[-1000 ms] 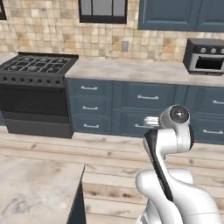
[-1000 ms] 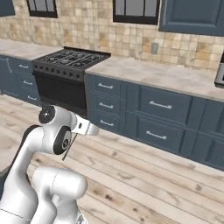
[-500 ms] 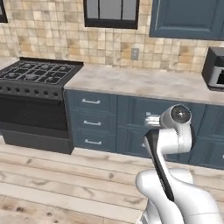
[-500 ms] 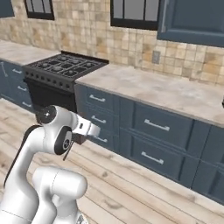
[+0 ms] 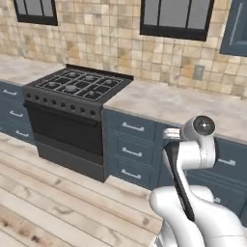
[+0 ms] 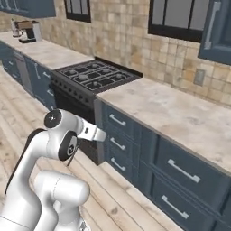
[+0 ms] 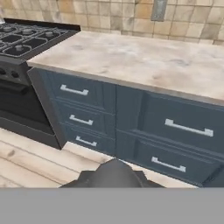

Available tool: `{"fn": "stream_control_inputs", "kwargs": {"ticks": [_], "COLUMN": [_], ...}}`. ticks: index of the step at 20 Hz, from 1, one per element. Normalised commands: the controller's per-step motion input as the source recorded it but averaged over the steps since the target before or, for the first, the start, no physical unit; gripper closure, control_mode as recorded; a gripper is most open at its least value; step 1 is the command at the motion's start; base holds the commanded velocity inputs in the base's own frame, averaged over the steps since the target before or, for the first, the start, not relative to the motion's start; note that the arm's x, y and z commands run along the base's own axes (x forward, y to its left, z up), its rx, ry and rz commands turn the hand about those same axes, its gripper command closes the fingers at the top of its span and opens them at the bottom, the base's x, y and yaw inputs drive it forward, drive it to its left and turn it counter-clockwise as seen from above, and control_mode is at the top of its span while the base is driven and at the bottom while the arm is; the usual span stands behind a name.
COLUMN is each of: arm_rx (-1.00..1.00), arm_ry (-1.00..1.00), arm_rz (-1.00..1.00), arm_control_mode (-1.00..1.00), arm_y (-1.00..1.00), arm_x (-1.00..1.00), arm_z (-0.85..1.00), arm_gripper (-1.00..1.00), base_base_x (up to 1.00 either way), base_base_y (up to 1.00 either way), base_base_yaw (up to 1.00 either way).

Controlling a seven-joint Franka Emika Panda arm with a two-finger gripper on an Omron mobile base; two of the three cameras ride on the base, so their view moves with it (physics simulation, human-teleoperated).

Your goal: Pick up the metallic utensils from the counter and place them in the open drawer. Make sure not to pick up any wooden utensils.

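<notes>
Stove (image 5: 79, 87) left, marbled worktop (image 5: 164, 101) right of it, closed blue drawers (image 7: 131, 118) underneath. Gripper (image 7: 114, 171) points at those drawers, fingers pinched almost fully together; can't tell whether the knife is between them

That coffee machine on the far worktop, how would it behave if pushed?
The coffee machine looks boxy and upright on the worktop, so probably rigid and fairly heavy. Pushed low it likely slides; pushed high it might tip.
</notes>
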Motion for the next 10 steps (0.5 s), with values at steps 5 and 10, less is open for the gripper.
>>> {"fn": "stream_control_inputs", "kwargs": {"ticks": [5, 10], "arm_rx": [0.00, 0.00], "arm_ry": [0.00, 0.00], "arm_rz": [0.00, 0.00], "arm_control_mode": [1.00, 1.00], "arm_y": [0.00, 0.00], "arm_x": [0.00, 0.00], "arm_z": [0.00, 0.00], "arm_gripper": [1.00, 1.00], "base_base_x": [1.00, 1.00], "base_base_y": [-0.03, -0.01], "base_base_yaw": [0.61, 0.62]}}
